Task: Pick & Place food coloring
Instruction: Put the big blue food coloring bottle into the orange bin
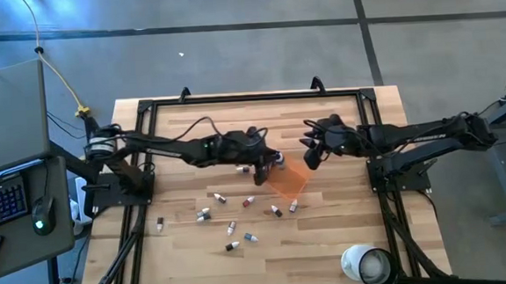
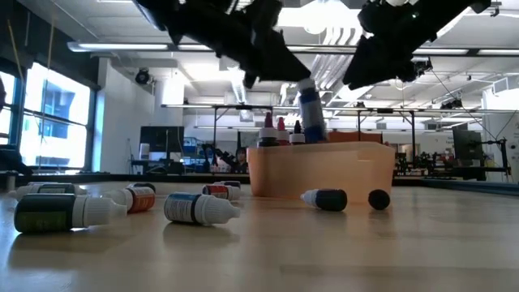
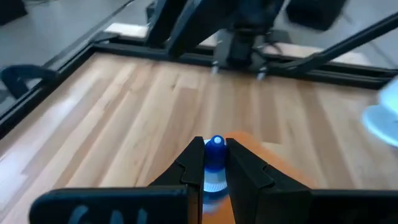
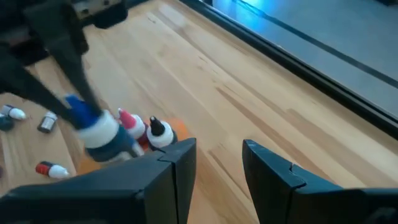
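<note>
Across the wooden tabletop, bottles are lying scattered beside the orange tray. The left pincer is pinching a blue-capped food coloring bottle above the tray's rim, while the right pincer is hovering nearby, spread. The bottle is probably light, slick plastic, best gripped mid-body.

The right gripper hangs open over bare wood beside the orange tray, where a blue-capped bottle is pinched.
</note>
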`<action>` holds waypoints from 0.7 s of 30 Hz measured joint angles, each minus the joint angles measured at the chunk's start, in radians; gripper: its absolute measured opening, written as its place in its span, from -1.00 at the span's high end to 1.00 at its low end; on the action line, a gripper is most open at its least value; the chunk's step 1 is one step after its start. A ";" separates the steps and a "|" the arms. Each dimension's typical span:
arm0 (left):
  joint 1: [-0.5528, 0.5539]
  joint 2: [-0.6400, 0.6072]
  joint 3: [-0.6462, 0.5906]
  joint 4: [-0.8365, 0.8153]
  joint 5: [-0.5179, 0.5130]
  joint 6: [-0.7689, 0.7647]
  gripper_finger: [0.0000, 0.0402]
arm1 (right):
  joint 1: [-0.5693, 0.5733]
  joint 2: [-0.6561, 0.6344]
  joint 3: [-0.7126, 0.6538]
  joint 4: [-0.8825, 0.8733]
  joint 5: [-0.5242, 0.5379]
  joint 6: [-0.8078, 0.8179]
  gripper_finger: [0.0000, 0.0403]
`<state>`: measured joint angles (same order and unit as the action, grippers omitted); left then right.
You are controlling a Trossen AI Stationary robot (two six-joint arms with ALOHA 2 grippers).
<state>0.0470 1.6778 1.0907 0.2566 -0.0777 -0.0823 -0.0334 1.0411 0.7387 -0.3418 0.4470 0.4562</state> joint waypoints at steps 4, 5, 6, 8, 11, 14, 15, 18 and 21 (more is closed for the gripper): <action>0.000 0.035 0.031 0.012 -0.040 0.000 0.81 | 0.000 -0.002 0.000 -0.030 0.006 0.014 0.39; 0.000 0.041 0.031 0.006 -0.042 0.000 0.81 | 0.000 -0.002 0.000 -0.033 0.007 0.014 0.39; 0.000 0.049 0.031 0.005 -0.042 -0.001 0.81 | 0.000 -0.002 0.000 -0.032 0.007 0.012 0.39; -0.001 0.067 0.032 0.001 -0.042 -0.001 0.81 | 0.000 -0.002 0.000 -0.030 0.008 0.012 0.39; -0.001 0.085 0.034 0.000 -0.045 -0.005 0.81 | 0.000 -0.002 0.000 -0.031 0.008 0.011 0.39; -0.001 0.103 0.035 -0.006 -0.080 -0.006 0.81 | 0.000 -0.002 0.000 -0.031 0.008 0.011 0.39; -0.001 0.107 0.035 -0.005 -0.094 -0.002 0.81 | 0.000 -0.002 0.000 -0.031 0.008 0.011 0.39; -0.001 0.108 0.035 -0.009 -0.118 0.000 0.81 | 0.000 -0.002 0.000 -0.031 0.007 0.010 0.39; -0.001 0.108 0.035 -0.041 -0.124 0.001 0.81 | 0.000 -0.002 0.000 -0.031 0.007 0.008 0.39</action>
<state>0.0464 1.7859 1.1252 0.2160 -0.2016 -0.0808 -0.0334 1.0393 0.7387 -0.3724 0.4541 0.4641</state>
